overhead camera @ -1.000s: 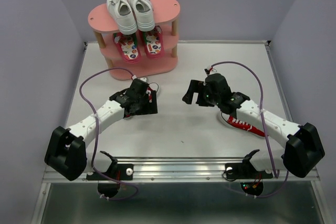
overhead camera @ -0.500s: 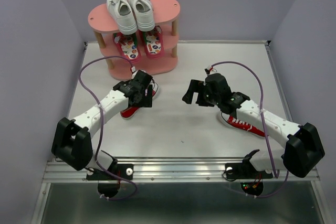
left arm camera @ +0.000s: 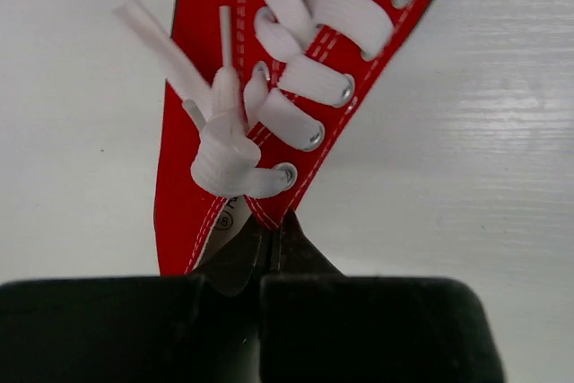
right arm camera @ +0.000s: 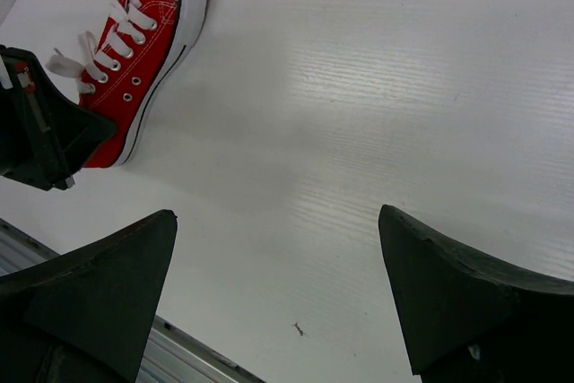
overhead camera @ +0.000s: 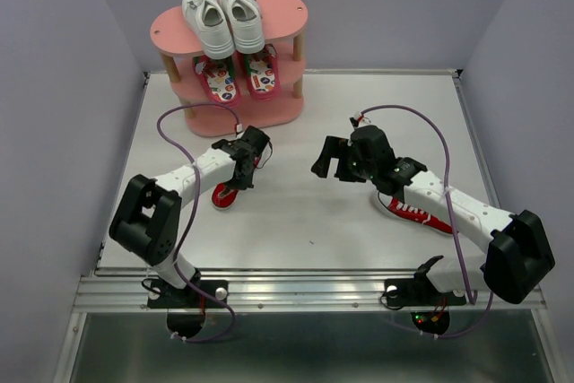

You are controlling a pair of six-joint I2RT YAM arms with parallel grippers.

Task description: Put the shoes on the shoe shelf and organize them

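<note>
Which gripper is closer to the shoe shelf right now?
Left. The left gripper, shut on a red sneaker, is just in front of the shoe shelf; the right gripper, open, is farther off to its front-right.

Reaches forward with the left arm (overhead camera: pixel 193 170), elbow folded back near its base, gripper (left arm camera: pixel 269 241) pinched tight on the red sneaker (left arm camera: pixel 179 195). Stretches the right arm (overhead camera: pixel 448 199) toward the middle, gripper (right arm camera: pixel 278 298) tilted downward, jaws spread wide.
</note>
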